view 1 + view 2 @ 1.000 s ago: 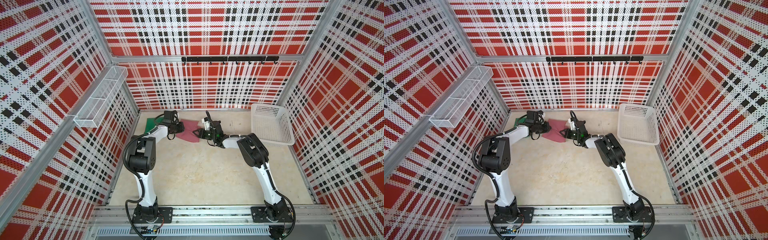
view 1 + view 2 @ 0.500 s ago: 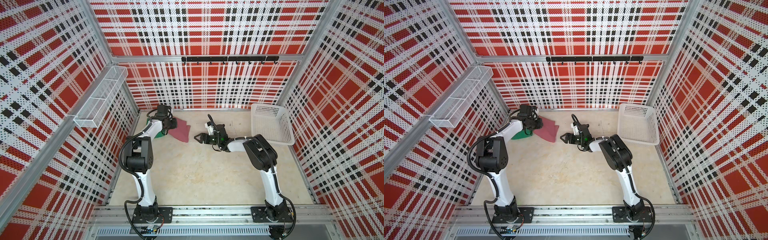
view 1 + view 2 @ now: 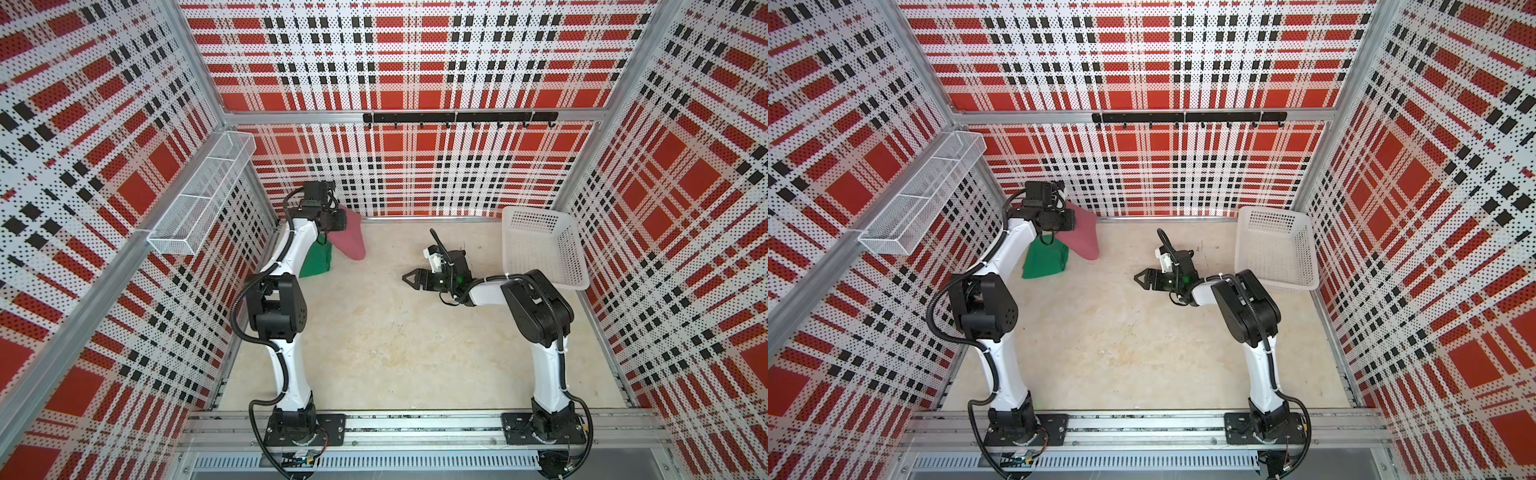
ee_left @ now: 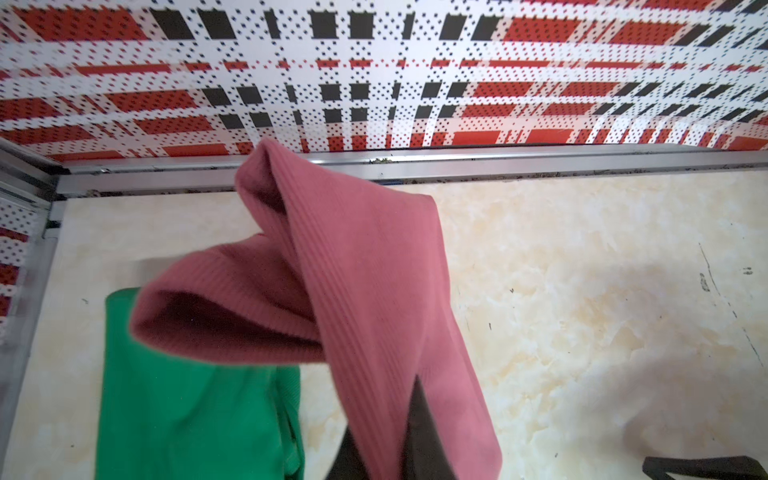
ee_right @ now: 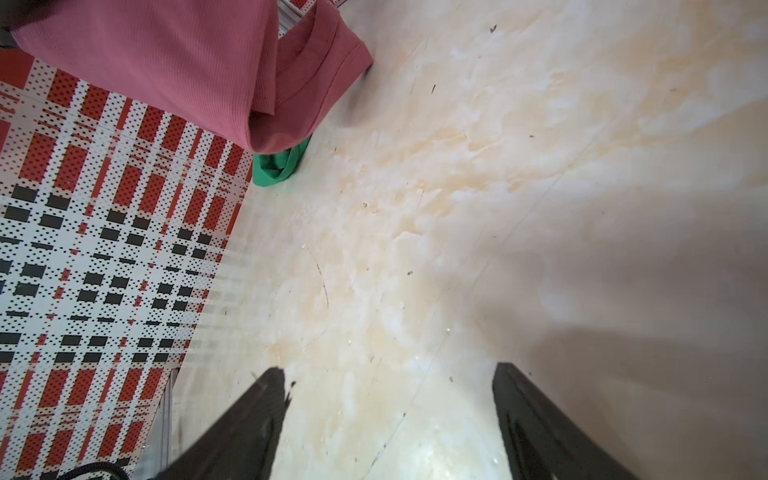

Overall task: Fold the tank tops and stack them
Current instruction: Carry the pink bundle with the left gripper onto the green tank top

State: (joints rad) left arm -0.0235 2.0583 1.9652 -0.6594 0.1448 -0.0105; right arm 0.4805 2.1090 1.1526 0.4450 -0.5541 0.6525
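The pink tank top [image 3: 349, 237] hangs in the air at the back left, and my left gripper [image 3: 343, 220] is shut on its upper edge. In the left wrist view the ribbed pink cloth [image 4: 365, 270] runs down between the dark fingers [image 4: 417, 399]. The green tank top [image 3: 316, 262] lies folded on the table under it, partly hidden by my left arm. My right gripper [image 3: 409, 279] hovers low over the bare table near the middle. It is open and holds nothing, as the right wrist view shows [image 5: 388, 370]. Both tops show in both top views, pink [image 3: 1084, 237] and green [image 3: 1044, 262].
A white perforated basket [image 3: 540, 249] sits at the back right, close behind my right arm. A wire shelf [image 3: 199, 199] juts from the left wall above the tank tops. A black hook rail [image 3: 457, 117] runs along the back wall.
My right gripper let go of the pink tank top, opened and drew back to the right. My left gripper lifted the pink top up and back-left, over the green one.
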